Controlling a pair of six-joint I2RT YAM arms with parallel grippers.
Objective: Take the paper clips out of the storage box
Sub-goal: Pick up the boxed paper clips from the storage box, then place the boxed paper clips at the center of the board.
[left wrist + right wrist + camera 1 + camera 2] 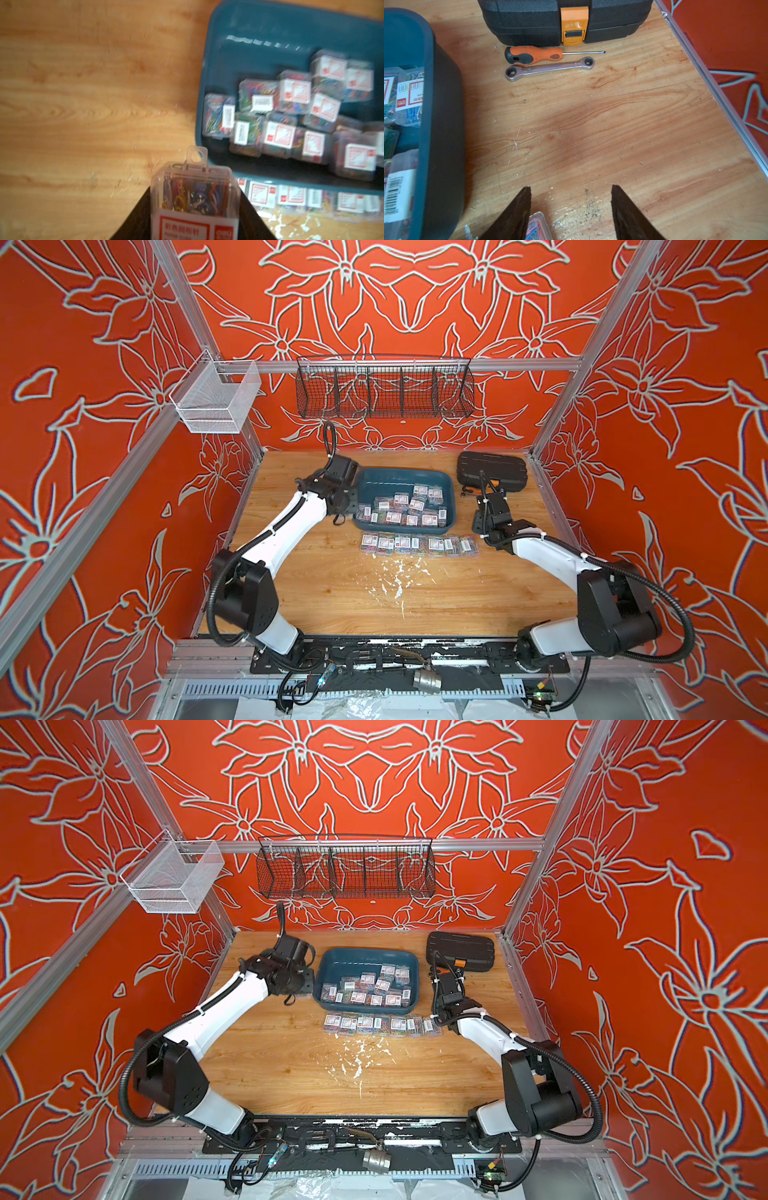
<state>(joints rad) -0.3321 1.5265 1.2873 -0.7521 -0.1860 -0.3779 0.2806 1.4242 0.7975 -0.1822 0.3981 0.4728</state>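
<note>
Several clips [409, 506]: in tray [386, 483], jumbled.
Left gripper [195, 191]: I hold one box [194, 182], just left of tray.
Row [419, 545]: on table [332, 593] along tray's near side, right of my box; left arm nearer its left end.
Right gripper [571, 187]: open, empty, right of tray.

Seen from above, the counter [332, 597] lies open from 4 through 6 to 8 o'clock. At 12 stands the storage box [386, 483], with a row of paper clips [419, 545] just before its near rim. At 2 the black case [492, 470], with a screwdriver [533, 57] and a wrench [548, 68] in front of it, narrows the lane beside the box.
</note>
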